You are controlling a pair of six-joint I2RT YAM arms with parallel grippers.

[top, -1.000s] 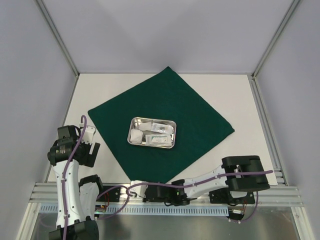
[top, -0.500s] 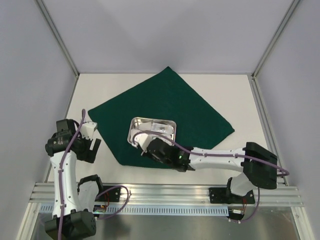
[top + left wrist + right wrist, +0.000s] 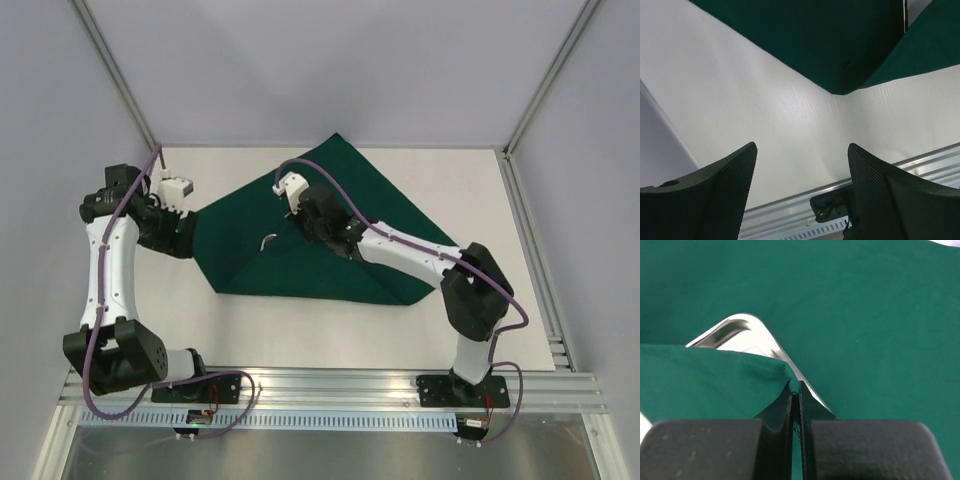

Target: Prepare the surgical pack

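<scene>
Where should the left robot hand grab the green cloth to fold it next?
Probably its left corner: the green cloth ends there in a thin tip lying flat on the table, facing the open left gripper. Come in low from the left, so one finger slips under the edge. The right gripper is pinching the flap folded over the steel tray.

Matt dark green cloth [image 3: 300,275], shiny steel tray [image 3: 735,325], smooth white table [image 3: 300,330]
</scene>
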